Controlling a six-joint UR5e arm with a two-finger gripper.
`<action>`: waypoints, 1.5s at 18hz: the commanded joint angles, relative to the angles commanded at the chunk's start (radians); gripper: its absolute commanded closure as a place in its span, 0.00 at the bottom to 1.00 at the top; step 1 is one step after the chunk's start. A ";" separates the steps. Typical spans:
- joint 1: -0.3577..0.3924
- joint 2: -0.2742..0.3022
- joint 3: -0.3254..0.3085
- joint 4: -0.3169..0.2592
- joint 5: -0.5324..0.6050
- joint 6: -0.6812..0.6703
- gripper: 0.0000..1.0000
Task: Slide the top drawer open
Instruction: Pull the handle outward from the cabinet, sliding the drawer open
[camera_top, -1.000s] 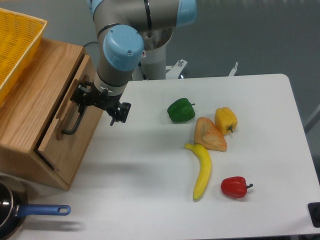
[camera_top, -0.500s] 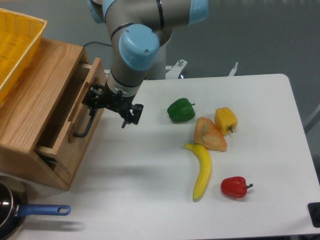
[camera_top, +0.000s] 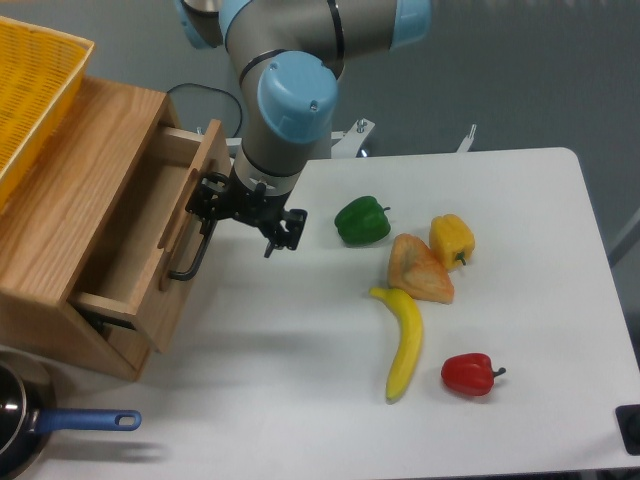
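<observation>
The top drawer (camera_top: 165, 250) stands pulled well out of the wooden cabinet (camera_top: 60, 240) at the left of the white worktop (camera_top: 300, 400), its front panel tilted in view and its side wall and inner cavity exposed between panel and cabinet face. The tool (camera_top: 240, 205) sits at the upper end of the black bar handle (camera_top: 195, 255), with dark parts on either side of the bar; its fingers are open, so it does not grip the handle but merely hooks it. The arm comes down from above, its blue-capped joint (camera_top: 297, 97) just right of the drawer's top corner. To the right of the drawer front lies a bare strip of worktop before the green pepper (camera_top: 361, 220), which is near the tool but apart from it. Farther right a yellow pepper (camera_top: 452, 239) touches an orange wedge-shaped piece (camera_top: 420, 270), and a banana (camera_top: 403, 340) lies just below that piece, with a red pepper (camera_top: 469, 374) near the banana's lower end. A yellow basket (camera_top: 30, 90) rests on the cabinet top, cut by the left edge. A pan with a blue handle (camera_top: 85, 421) lies at the bottom left corner, in front of the cabinet base.
</observation>
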 joint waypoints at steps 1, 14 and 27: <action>0.008 0.002 0.002 0.000 0.002 0.000 0.00; 0.060 -0.002 0.005 0.002 0.003 0.002 0.00; 0.132 -0.014 0.003 -0.002 0.043 0.107 0.00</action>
